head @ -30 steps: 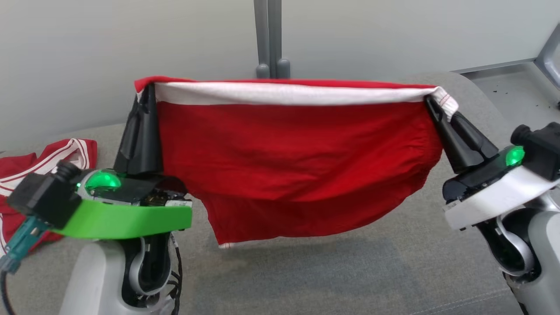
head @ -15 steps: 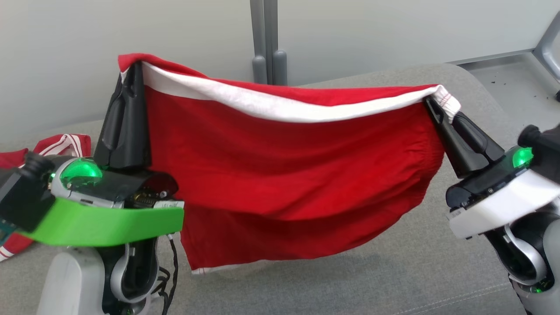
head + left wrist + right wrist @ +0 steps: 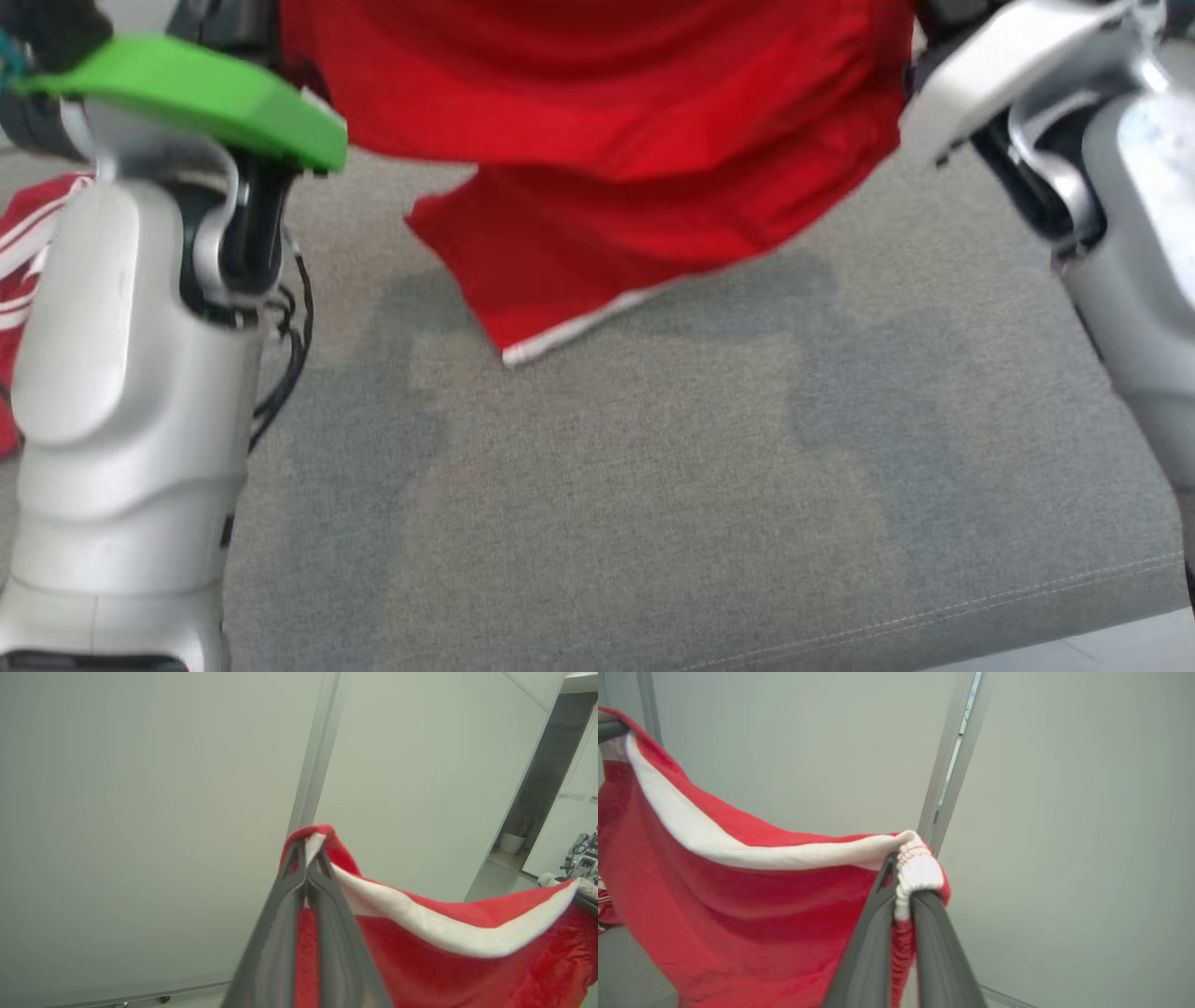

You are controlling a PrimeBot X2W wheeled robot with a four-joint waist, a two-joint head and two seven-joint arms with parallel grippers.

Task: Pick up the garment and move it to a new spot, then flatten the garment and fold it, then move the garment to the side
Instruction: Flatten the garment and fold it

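Observation:
The garment (image 3: 607, 140) is a pair of red shorts with a white side stripe, hanging stretched between my two arms above the grey cushion (image 3: 653, 513). Its lower hem corner (image 3: 523, 345) dangles near the cushion. In the left wrist view my left gripper (image 3: 307, 854) is shut on one end of the stripe (image 3: 420, 924). In the right wrist view my right gripper (image 3: 901, 877) is shut on the bunched other end of the garment (image 3: 738, 896). The green left wrist cover (image 3: 187, 93) and the white right wrist (image 3: 1008, 65) sit at the head view's top corners.
A second red garment with white stripes (image 3: 28, 243) lies at the left behind my left forearm (image 3: 121, 373). The cushion's front edge (image 3: 1120, 607) runs along the lower right. A plain wall with a grey post (image 3: 317, 765) stands behind.
The left gripper moved at about the same height with its end of the stripe. The head view has since swung downward, so the stripe and both sets of fingers have left its top edge.

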